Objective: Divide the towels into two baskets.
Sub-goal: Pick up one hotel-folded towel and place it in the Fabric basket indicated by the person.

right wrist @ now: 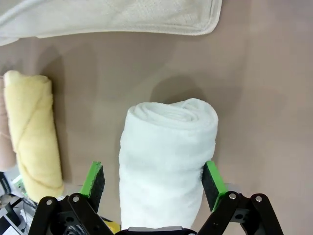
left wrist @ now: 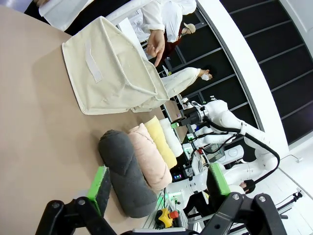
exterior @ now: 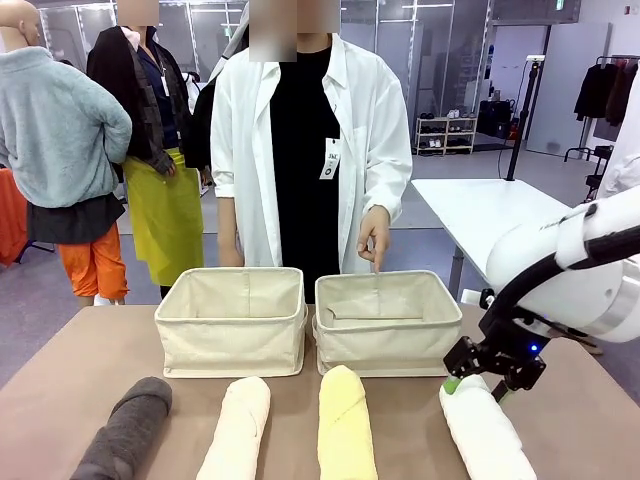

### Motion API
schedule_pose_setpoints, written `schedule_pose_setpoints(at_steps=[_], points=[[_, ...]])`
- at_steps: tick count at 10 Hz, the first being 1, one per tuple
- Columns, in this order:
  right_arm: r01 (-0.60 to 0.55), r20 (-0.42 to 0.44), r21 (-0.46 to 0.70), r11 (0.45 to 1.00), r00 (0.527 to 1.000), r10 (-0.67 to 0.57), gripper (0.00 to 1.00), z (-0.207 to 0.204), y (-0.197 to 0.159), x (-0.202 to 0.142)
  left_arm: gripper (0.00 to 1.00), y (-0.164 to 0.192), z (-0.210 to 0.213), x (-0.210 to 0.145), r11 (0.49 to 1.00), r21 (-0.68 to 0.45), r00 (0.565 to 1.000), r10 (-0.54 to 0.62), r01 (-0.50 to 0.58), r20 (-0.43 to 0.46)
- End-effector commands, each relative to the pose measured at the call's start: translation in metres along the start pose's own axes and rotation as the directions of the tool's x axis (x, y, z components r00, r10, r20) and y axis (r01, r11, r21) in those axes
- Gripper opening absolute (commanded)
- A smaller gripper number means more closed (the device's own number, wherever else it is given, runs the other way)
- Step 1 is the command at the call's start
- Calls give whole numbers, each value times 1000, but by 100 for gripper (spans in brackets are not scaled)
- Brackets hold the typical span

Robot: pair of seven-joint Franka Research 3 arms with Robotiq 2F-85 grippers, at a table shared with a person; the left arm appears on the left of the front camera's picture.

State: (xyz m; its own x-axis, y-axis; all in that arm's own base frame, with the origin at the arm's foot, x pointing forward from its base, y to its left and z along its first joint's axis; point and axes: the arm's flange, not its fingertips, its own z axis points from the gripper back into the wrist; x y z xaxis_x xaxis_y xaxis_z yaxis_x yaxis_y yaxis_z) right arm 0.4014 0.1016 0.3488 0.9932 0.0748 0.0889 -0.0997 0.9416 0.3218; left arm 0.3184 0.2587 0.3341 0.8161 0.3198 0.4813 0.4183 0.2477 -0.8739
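Straddling the white towel (right wrist: 168,161) w/ my right claw (right wrist: 152,180): it's released, pads either side of the roll's basket-side end, so I'm lining up to pinch across its width. Person's hand (exterior: 374,238) is pointing into the right basket (exterior: 388,325), prob. the target. It & the left basket (exterior: 230,322) are looking empty. All 4 towels are lying on the surface (exterior: 60,390). My left claw (left wrist: 159,188) is hovering released nr the dark grey towel (left wrist: 122,171).

A dark grey towel (exterior: 125,432), a cream-peach towel (exterior: 238,425), a pale yellow towel (exterior: 345,428) and a white towel (exterior: 487,432), all plain, on a tan-brown table (exterior: 80,370) with two cream-beige baskets (exterior: 232,330) (exterior: 388,335). The right gripper (exterior: 482,385) is black with green pads (right wrist: 93,178) (its arm (exterior: 560,250) white). The person (exterior: 372,130) wears white over black.
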Motion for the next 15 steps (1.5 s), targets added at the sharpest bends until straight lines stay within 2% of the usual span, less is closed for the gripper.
schedule_pose_setpoints(at_steps=[1,4,5,6,7,8,9,10,11,12,14,15], points=[[18,-18,-72,997,1000,-19,100,-22,2,-39,100,-1,2,-2,1000,3,1000,1,-1,-3],[-16,-54,-141,990,999,8,100,-33,7,-45,100,-1,2,-2,1000,3,1000,1,-1,-3],[-26,-59,-150,988,998,17,96,-37,8,-45,100,-1,2,-2,1000,3,1000,1,-1,-3],[-35,-59,-164,986,998,26,80,-40,10,-45,100,-1,2,-2,1000,3,1000,1,-1,-3],[-42,-68,-170,985,997,31,77,-43,12,-45,100,-1,2,-2,1000,3,1000,1,-1,-3],[-45,-68,-176,983,997,34,60,-45,14,-44,100,-1,2,-2,1000,3,1000,1,-1,-3],[-46,-68,-178,983,997,35,57,-47,16,-44,100,-1,2,-2,1000,3,1000,1,-1,-3],[-45,-66,-180,983,997,34,40,-49,16,-44,100,-1,2,-2,1000,3,1000,1,-1,-3],[-44,-64,-180,983,997,33,37,-50,17,-44,100,-1,2,-2,1000,3,1000,1,-1,-3],[-44,-56,-174,984,998,35,20,-48,18,-43,100,-1,2,-2,1000,3,1000,1,-1,-3],[-84,-89,-133,988,993,73,19,-27,29,-44,100,-1,2,-2,1000,3,1000,1,-1,-3],[-139,-65,-111,984,989,132,19,-5,39,-43,100,-1,2,-2,1000,3,1000,1,-1,-3]])
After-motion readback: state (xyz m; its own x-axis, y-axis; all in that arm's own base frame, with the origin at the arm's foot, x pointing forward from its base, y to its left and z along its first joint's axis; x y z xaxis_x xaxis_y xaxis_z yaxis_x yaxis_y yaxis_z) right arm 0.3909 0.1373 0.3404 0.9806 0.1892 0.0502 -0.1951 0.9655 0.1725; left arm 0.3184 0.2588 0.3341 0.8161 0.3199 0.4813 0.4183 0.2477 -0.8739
